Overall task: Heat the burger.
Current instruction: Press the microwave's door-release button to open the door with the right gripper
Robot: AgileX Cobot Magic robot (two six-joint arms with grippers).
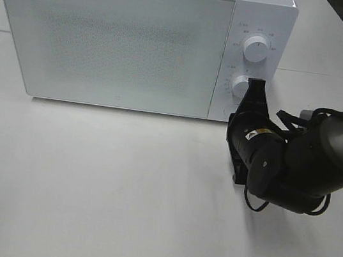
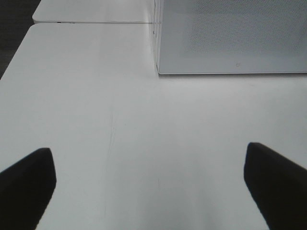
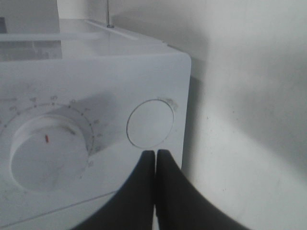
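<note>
Two hands: the right hand [image 3: 155, 154] has its fingers pressed together with nothing between them; the left hand [image 2: 148, 160] stands wide apart and empty above the tabletop [image 2: 144, 120].
Burger location: the burger is not visible in any view. It is judged to sit behind the shut, frosted door [image 1: 107, 41] of the microwave [image 1: 266, 13], which cannot be confirmed.
Right hand position: the round button [image 3: 150, 123] lies just ahead of its tips and the lower knob [image 3: 48, 153] just beside them. Whether the tips touch the panel cannot be told.
Left hand position: the microwave's front corner lies ahead of it, well apart.
Risk, slip: the narrow joined tips sit near the button's rim, so an off-centre push may skid onto the bare panel.
Risk, wrong control: drift sideways may nudge the lower knob and alter its setting.
Risk, shove: a hard push may slide the light microwave back across the smooth tabletop instead of working the button.
Risk, door: if this button releases the door, the door may swing out toward the left hand's side.
Writing, panel: small grey marks ring both knobs, too small to read; a red tick shows on the lower knob.
Writing, door: one tiny mark sits near its lower edge, illegible.
Writing, arm: the yellow label [image 1: 261, 132] carries print too small to read.
Brand: none legible.
</note>
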